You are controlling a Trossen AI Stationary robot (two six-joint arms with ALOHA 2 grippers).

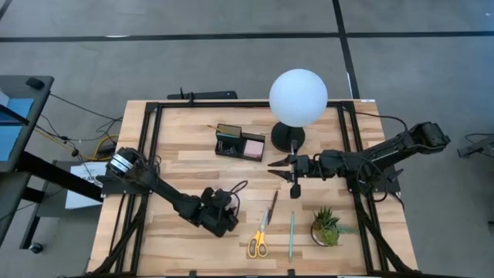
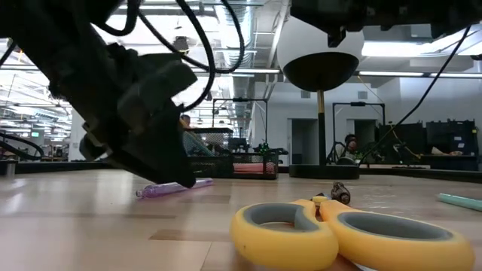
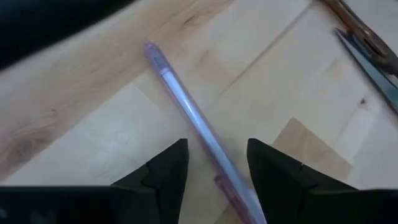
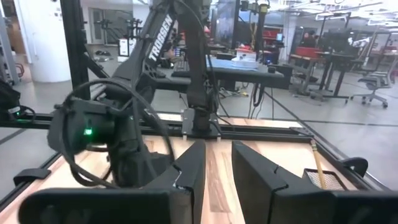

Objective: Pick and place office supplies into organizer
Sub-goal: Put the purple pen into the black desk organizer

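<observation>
A purple pen [image 3: 186, 102] lies flat on the wooden table [image 1: 177, 158]. My left gripper [image 3: 217, 163] is down over its near end, open, one finger on either side of the pen; whether a finger touches it I cannot tell. In the high view that gripper [image 1: 222, 215] is left of the yellow-handled scissors [image 1: 258, 239]. The black organizer [image 1: 231, 139] stands at the far middle with a pink pad [image 1: 253, 147] in it. My right gripper [image 1: 287, 166] hovers level, right of the organizer, open and holding nothing.
A white globe lamp [image 1: 297, 96] stands behind the right gripper. A dark pencil [image 1: 272, 207] and a teal pen [image 1: 292, 235] lie right of the scissors, with a small potted plant [image 1: 326, 226] beyond them. A black frame rail [image 1: 154, 139] borders the table.
</observation>
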